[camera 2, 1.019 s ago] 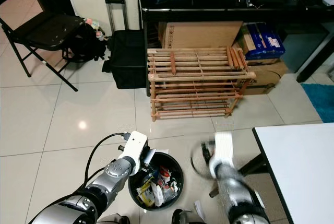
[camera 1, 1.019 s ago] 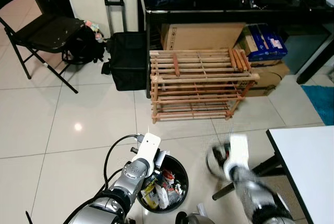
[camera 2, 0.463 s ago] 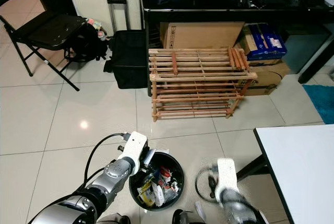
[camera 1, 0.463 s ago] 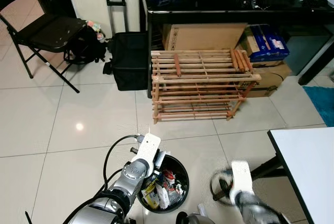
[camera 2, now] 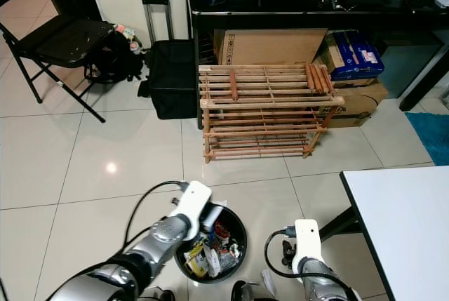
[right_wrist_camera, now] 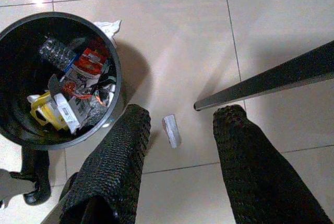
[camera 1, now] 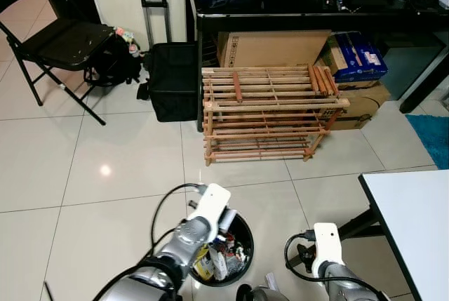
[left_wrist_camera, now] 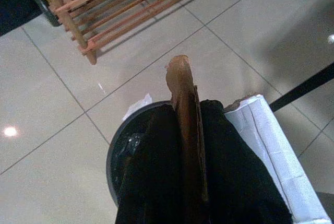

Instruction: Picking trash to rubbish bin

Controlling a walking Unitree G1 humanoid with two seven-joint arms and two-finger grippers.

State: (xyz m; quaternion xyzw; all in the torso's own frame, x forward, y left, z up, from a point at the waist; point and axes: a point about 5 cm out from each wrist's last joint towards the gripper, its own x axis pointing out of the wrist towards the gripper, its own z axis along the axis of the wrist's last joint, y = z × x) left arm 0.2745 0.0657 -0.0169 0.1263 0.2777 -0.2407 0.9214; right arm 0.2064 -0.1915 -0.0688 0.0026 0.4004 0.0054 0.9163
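Your left gripper [left_wrist_camera: 182, 145] is clamping a flat brown piece of cardboard [left_wrist_camera: 180, 85] between its black fingers and holding it over the rim of the black rubbish bin [right_wrist_camera: 112, 62], which is sitting on the tiled floor [camera 1: 105, 139] and already holding wrappers and other trash [right_wrist_camera: 73, 88]. Your right gripper [right_wrist_camera: 177, 151] is hanging low beside the bin with its fingers spread apart and nothing between them. A small white scrap [right_wrist_camera: 171, 130] is lying on the tile just beside the bin, near a black table leg [right_wrist_camera: 266, 83]. Beyond the bin you are facing a wooden slatted rack [camera 1: 270, 115], a black trolley case [camera 1: 170, 76] and a folding chair [camera 1: 59, 45].
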